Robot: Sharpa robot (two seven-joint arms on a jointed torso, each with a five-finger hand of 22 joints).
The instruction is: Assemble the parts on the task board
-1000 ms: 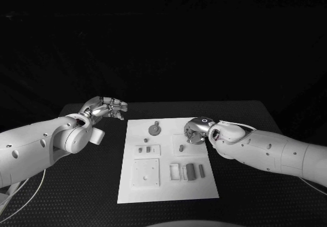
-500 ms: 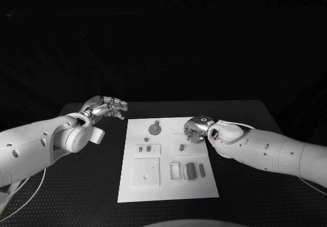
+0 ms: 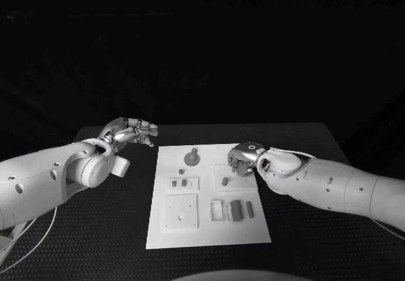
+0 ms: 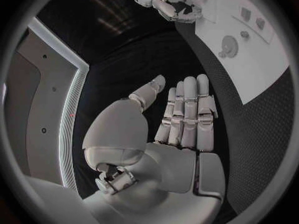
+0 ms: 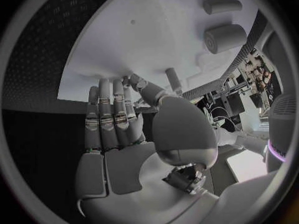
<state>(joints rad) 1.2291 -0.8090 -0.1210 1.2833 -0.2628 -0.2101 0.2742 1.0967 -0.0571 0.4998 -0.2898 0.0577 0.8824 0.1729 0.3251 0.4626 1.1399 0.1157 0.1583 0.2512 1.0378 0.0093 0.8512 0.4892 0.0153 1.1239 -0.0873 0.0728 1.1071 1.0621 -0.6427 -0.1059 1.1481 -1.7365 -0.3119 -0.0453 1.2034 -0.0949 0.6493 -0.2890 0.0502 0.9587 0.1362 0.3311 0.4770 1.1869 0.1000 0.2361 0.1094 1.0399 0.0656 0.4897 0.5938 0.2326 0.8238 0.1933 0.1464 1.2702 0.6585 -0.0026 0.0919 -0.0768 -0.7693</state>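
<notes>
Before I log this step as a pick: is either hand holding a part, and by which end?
Nothing is held. The left hand and the right hand both show flat, empty fingers.

The white task board (image 3: 206, 234) lies flat mid-surface, with small grey parts (image 3: 235, 210) lying and standing in its recesses.

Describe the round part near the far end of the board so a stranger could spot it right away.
Start at the white task board in the middle of the black table. Go to its far end, left of the right hand. The round part lies flat there: a dark disc with a small tab toward the far edge, the only flat disc among blocks and cylinders.
</notes>
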